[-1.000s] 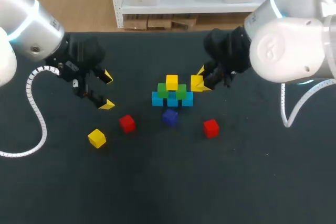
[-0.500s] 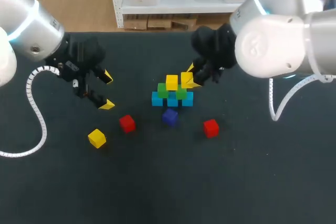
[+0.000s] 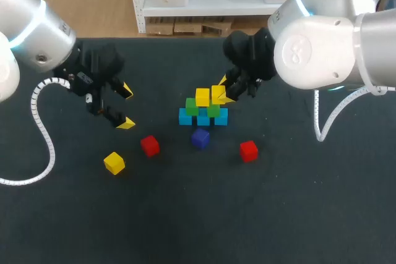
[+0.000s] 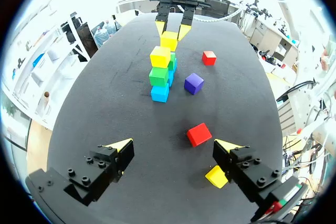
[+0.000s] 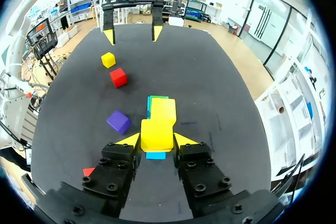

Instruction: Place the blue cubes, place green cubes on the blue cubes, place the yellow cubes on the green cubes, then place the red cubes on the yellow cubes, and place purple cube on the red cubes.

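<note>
Right gripper (image 3: 224,90) grasps a yellow cube (image 3: 216,94) at one o'clock of the stack (image 3: 203,114); left gripper (image 3: 125,107), at nine o'clock, hangs released.

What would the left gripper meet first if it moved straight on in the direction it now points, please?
Probably the nearer red cube, lying just ahead of the open left gripper, off-centre toward one finger. The cube stack stands farther on; depth is uncertain.
</note>
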Robot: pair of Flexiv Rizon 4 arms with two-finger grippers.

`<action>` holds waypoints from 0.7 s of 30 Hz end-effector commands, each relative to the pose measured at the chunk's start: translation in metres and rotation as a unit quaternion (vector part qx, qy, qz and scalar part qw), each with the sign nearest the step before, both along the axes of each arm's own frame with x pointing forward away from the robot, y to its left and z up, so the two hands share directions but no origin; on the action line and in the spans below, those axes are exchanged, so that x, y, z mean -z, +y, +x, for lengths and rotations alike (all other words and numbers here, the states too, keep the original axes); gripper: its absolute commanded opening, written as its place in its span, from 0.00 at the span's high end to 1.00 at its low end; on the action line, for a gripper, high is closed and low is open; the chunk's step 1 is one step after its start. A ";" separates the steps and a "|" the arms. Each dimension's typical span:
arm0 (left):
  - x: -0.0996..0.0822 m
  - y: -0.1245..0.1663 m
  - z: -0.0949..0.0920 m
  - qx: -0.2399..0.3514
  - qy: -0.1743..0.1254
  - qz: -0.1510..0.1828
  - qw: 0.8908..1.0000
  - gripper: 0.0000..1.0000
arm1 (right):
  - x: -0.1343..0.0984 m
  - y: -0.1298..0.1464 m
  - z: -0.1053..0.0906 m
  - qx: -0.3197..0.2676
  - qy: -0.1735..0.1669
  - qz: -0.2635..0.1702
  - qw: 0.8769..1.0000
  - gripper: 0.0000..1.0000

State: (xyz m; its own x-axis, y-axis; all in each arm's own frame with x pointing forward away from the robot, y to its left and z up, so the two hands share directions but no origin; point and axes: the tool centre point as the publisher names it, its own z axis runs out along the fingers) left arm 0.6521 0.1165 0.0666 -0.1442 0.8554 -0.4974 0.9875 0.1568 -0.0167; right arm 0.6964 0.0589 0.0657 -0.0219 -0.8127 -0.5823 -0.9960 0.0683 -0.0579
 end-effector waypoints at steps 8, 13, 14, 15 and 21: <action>0.001 0.002 0.000 0.002 -0.001 -0.003 1.000 0.00 | 0.004 -0.001 0.005 0.006 0.012 0.015 1.000 1.00; 0.001 0.002 0.000 0.002 -0.001 -0.003 1.000 0.00 | 0.006 -0.002 0.005 0.007 0.015 0.017 1.000 1.00; 0.001 0.002 0.000 0.002 -0.001 -0.003 1.000 0.00 | 0.006 -0.002 0.005 0.007 0.016 0.018 1.000 1.00; 0.001 0.002 0.000 0.002 -0.001 -0.003 1.000 0.00 | 0.007 -0.002 0.005 0.007 0.016 0.018 1.000 1.00; 0.001 0.002 0.000 0.002 -0.001 -0.003 1.000 0.00 | 0.007 0.000 0.005 0.007 0.018 0.020 1.000 1.00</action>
